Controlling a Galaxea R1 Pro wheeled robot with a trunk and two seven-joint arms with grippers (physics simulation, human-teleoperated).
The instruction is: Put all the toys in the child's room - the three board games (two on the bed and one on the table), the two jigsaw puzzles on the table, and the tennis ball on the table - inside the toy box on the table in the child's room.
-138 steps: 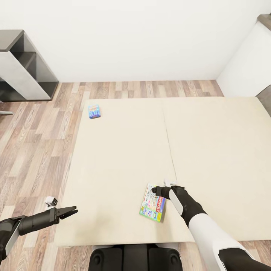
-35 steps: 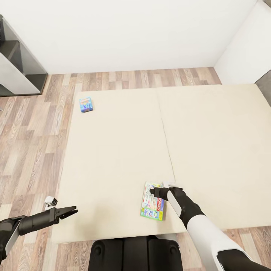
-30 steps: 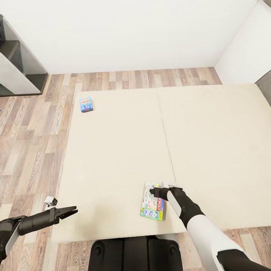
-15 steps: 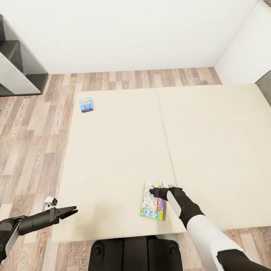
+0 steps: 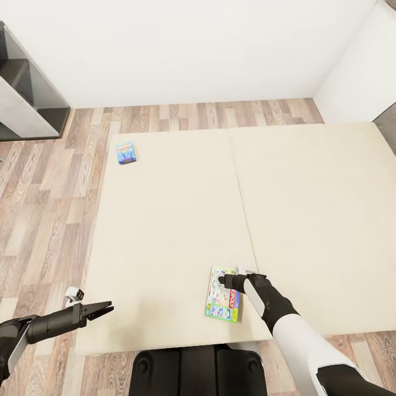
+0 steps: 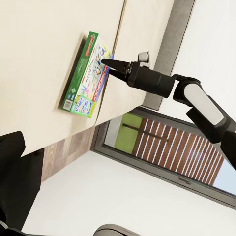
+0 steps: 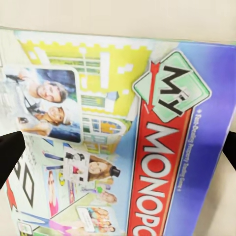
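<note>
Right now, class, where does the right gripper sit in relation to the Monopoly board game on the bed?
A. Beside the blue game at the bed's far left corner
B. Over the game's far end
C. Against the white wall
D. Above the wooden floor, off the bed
B: in the head view the right gripper sits over the far end of the Monopoly board game near the bed's front edge.

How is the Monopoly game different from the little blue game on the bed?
The My Monopoly box looks bigger and lies near the bed's front edge, under the right gripper. The blue board game looks smaller and lies at the far left corner, with no gripper near. Both lie flat on the bed.
</note>
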